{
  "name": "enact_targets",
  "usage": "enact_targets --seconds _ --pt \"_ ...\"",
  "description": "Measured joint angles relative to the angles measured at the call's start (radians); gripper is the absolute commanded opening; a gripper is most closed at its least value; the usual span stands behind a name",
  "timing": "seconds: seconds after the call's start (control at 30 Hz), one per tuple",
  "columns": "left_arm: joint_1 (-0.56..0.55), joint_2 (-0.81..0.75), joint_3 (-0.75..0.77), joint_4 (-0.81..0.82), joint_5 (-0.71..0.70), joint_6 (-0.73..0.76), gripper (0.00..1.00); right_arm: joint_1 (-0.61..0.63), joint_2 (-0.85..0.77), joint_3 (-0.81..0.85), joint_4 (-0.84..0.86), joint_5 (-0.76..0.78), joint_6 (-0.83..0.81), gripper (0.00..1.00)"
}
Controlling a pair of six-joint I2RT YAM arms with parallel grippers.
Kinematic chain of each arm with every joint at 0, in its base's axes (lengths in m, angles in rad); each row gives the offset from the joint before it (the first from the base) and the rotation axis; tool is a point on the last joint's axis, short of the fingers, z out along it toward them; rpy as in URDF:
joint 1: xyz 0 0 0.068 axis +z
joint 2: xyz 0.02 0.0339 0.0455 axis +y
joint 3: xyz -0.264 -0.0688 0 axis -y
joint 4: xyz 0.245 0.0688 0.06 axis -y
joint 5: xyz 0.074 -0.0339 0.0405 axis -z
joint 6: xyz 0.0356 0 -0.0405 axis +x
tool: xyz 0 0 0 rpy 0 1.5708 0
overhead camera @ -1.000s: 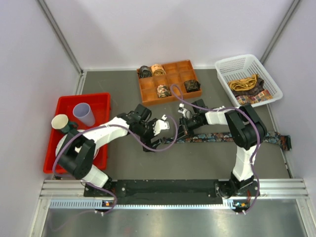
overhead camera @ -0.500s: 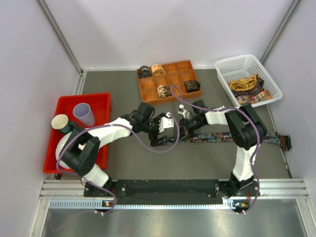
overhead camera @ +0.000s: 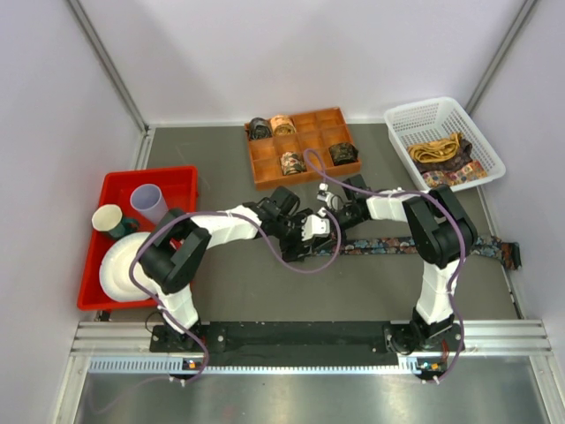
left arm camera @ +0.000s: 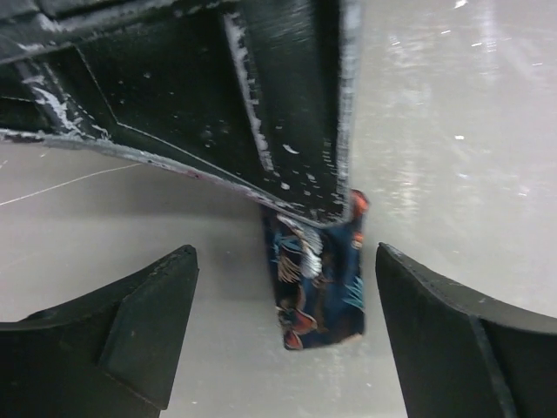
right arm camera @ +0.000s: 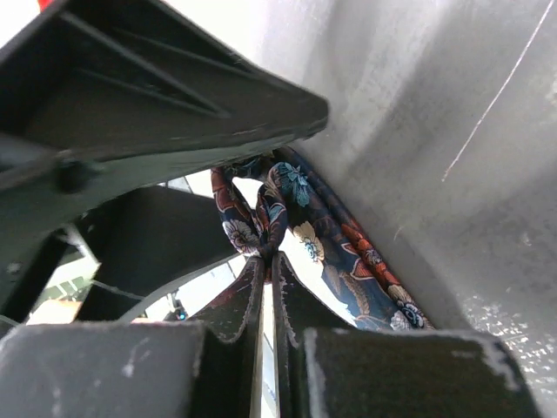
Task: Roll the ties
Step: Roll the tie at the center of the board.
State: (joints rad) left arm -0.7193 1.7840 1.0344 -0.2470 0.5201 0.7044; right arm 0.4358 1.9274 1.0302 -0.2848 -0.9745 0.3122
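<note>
Left arm: extended to the right across the tabletop (overhead camera: 238, 291), wrist near the centre. My left end effector (left arm camera: 285, 261) is spread wide, with one finger (left arm camera: 122, 331) on each side of the tie's narrow end and neither touching it.

Right arm: elbow folded, forearm pointing left, wrist meeting the left one. My right end effector (right arm camera: 266, 266) is pressed together, pinching a raised fold of the floral tie (right arm camera: 300, 222) at its fingertips.

Count:
- One floral tie (overhead camera: 415, 248) laid out flat. It runs from the two end effectors rightward across the tabletop to the right edge.
- Four rolled ties (overhead camera: 292, 162) in the orange organizer (overhead camera: 267, 170): two in the far left compartments, two in the near row.
- A heap of unrolled ties (overhead camera: 446, 157) in the white basket (overhead camera: 415, 110); I cannot tell their number.
- Two cups (overhead camera: 150, 204) and one white plate (overhead camera: 119, 269) in the red tray (overhead camera: 177, 181).

Appearance of the floral tie: dark navy fabric printed with flowers in red, blue and pale cream. The end lies flat on the tabletop, with a square-cut tip.
</note>
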Motion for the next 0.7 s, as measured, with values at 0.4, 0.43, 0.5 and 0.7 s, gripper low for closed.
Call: enact_targets --seconds 0.4,0.43,0.5,0.7 --pt "-0.013 0.034 0.032 -0.038 -0.029 0.006 0.37 -0.016 0.037 0.05 -0.062 -0.003 -0.041 0.0" --pt "-0.013 0.034 0.033 -0.042 -0.028 0.008 0.36 -0.016 0.044 0.052 -0.064 -0.002 -0.043 0.0" --pt "-0.014 0.034 0.035 -0.047 -0.027 0.013 0.39 -0.016 0.054 0.052 -0.068 0.006 -0.043 0.0" --pt "-0.014 0.032 0.039 -0.068 -0.032 0.029 0.61 -0.016 0.071 0.052 -0.067 0.037 -0.042 0.0"
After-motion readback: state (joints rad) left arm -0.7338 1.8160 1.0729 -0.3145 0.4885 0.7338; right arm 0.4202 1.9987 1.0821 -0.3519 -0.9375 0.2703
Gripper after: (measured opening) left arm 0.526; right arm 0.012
